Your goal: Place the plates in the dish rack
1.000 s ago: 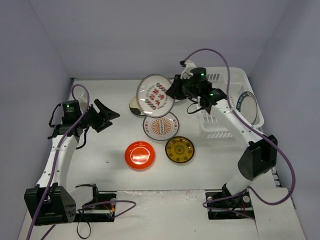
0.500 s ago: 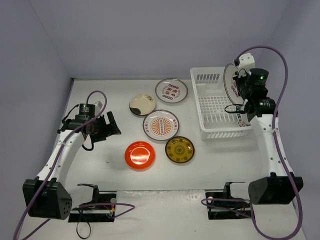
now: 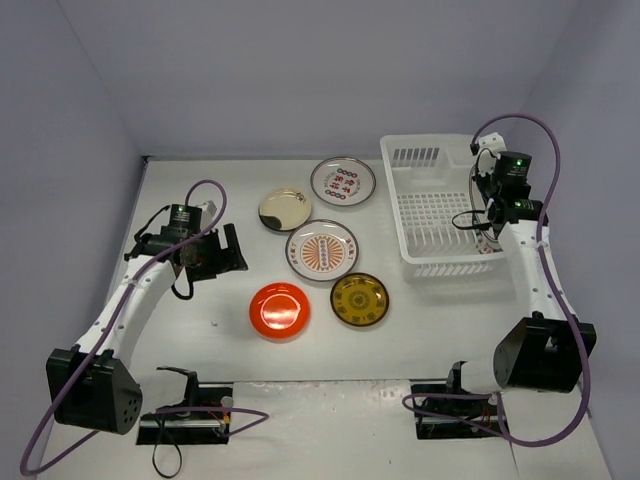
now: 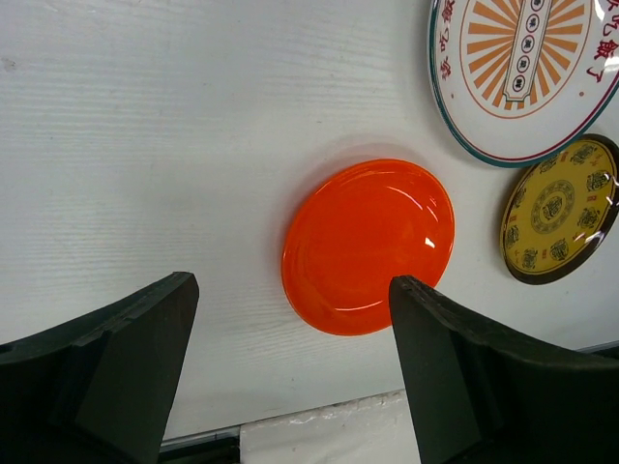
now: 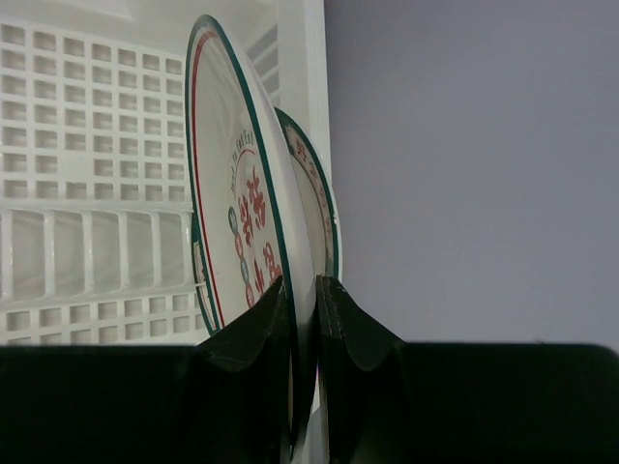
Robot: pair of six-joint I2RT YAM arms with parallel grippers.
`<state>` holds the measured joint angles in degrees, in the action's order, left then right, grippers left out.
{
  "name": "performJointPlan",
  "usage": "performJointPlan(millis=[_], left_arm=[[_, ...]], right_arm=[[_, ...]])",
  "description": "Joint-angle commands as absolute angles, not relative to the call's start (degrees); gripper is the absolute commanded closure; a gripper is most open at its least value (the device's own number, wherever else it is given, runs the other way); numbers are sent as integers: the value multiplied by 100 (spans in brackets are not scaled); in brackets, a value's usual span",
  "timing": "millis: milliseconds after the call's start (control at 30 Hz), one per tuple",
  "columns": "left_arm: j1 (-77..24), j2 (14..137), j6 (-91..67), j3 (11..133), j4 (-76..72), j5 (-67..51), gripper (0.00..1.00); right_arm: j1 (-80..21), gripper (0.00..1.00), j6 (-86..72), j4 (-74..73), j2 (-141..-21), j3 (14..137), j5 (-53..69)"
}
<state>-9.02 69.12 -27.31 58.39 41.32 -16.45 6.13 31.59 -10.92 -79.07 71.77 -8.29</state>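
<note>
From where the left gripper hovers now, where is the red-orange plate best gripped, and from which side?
Pinch the rim of the red-orange plate on its left edge, from above, with the open left gripper. It lies flat, so only the rim offers hold; the yellow-brown plate sits near its right.

No brand, number or label can be read. Red characters, seemingly Chinese, are printed around the rim and in the central band of the white plate with the orange sunburst (image 4: 522,68), but none can be made out. Red characters and a curved line of small dark lettering are seen on the upright white plate (image 5: 247,222), too slanted to be read. Rows of red marks on the far white plate (image 3: 343,180) are too small. Illegible medallions are borne by the yellow-brown plate (image 4: 559,208).
</note>
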Motion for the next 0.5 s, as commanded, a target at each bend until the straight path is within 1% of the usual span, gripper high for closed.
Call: performJointPlan(millis=[0,167,467], left_arm=[[-993,6943,-2610,6152,3999,-1643,19],[-1063,7022,-2602,6214,3964,-1644,19],[-1099,7119,-2610,6240,3920,-1705,19]], right_arm=[[712,100,3234,-326,-7875,7199,-1107],[940,100,3032,-264,-7971,7023,-888],[1055,100,2699,-158,-8165,6794,-633]])
